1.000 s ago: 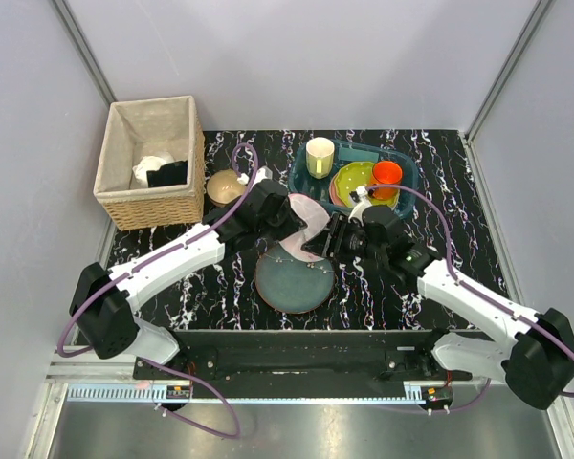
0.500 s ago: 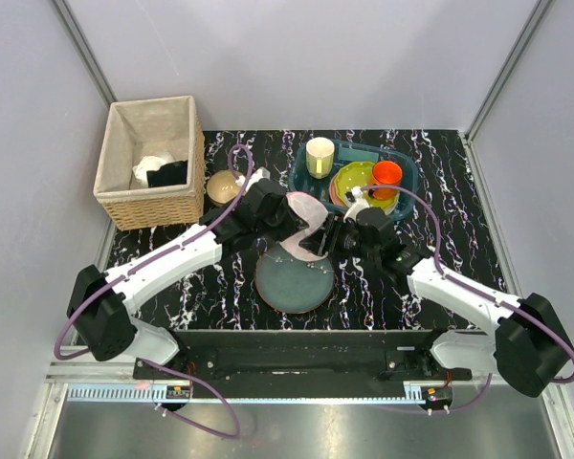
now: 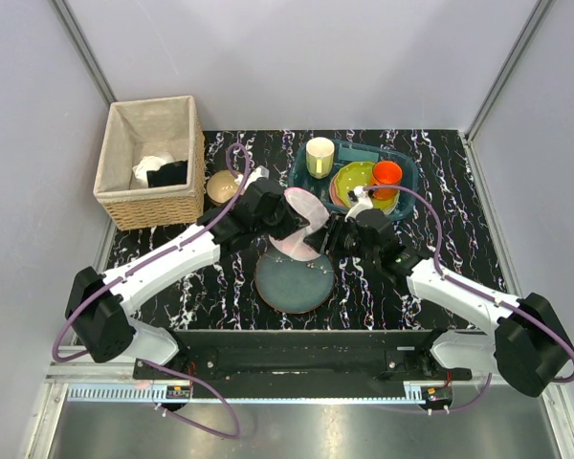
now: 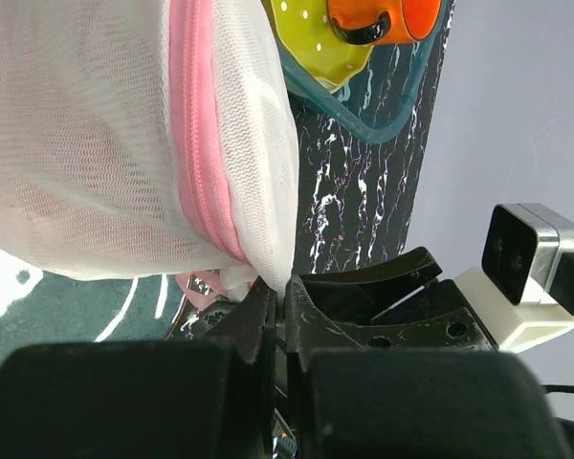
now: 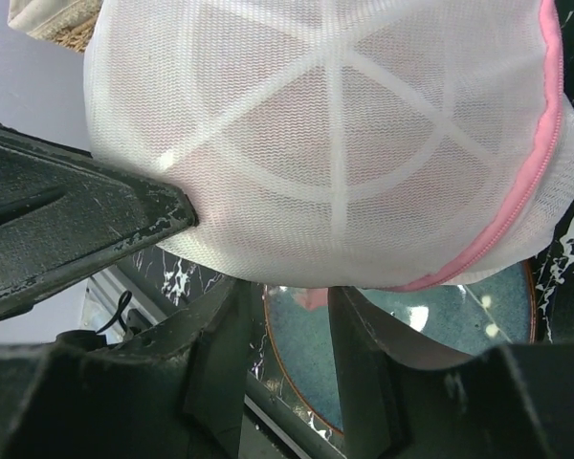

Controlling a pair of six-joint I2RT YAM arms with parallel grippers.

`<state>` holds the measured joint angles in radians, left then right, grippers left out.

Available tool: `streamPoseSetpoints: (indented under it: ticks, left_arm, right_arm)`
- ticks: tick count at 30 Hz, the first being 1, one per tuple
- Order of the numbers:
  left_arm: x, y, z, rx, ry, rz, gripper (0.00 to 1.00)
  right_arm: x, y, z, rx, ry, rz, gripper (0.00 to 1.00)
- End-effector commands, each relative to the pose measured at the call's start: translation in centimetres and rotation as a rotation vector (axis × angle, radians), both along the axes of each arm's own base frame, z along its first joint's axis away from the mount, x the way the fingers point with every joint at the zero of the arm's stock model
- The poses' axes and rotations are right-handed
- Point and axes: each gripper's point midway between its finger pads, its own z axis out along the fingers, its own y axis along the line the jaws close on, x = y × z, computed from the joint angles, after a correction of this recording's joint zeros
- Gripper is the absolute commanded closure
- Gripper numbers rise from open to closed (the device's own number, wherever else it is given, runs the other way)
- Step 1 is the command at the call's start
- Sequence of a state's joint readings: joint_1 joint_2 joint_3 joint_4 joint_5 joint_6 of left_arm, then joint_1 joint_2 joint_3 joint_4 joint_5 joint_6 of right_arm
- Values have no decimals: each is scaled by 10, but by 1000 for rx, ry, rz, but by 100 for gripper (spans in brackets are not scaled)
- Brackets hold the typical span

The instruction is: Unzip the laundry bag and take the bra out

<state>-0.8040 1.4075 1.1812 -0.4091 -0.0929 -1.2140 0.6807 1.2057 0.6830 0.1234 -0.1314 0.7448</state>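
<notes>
The laundry bag (image 3: 302,218), a white mesh drum with a pink zip (image 4: 196,153), hangs just above the blue-grey plate (image 3: 294,279). My left gripper (image 4: 278,287) is shut on a fold of mesh at the bag's lower edge beside the zip. In the right wrist view, my right gripper (image 5: 289,298) stands open right under the bag (image 5: 335,143). A small pink tab (image 5: 312,297) hangs at its fingertips, not clamped. The bra shows only as a faint pink tint (image 5: 373,167) through the mesh.
A wicker basket (image 3: 151,206) at the back left holds white and black cloth. A teal bin (image 3: 407,177) behind the right arm holds a cream cup (image 3: 320,156), yellow-green plates and an orange cup (image 3: 387,173). A tan bowl (image 3: 222,185) sits by the left arm.
My right gripper has come in closer under the bag and its jaws have narrowed a little. The left gripper has barely moved.
</notes>
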Motion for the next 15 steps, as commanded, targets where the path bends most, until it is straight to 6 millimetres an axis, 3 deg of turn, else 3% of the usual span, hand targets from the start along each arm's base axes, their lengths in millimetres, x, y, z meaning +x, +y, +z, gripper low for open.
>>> streamPoseSetpoints:
  ticks: [1, 2, 9, 15]
  left_arm:
    - [-7, -11, 4, -40, 7, -45, 100]
    - [-5, -10, 2, -30, 4, -37, 100]
    - [-6, -7, -12, 16, 12, -50, 100]
    - [-8, -25, -32, 53, 49, -149, 100]
  right_arm:
    - [21, -9, 14, -31, -58, -97, 55]
    - [27, -16, 12, -61, -56, -147, 55]
    - [25, -47, 1, -129, 9, -294, 100]
    - [2, -80, -7, -169, 12, -349, 100]
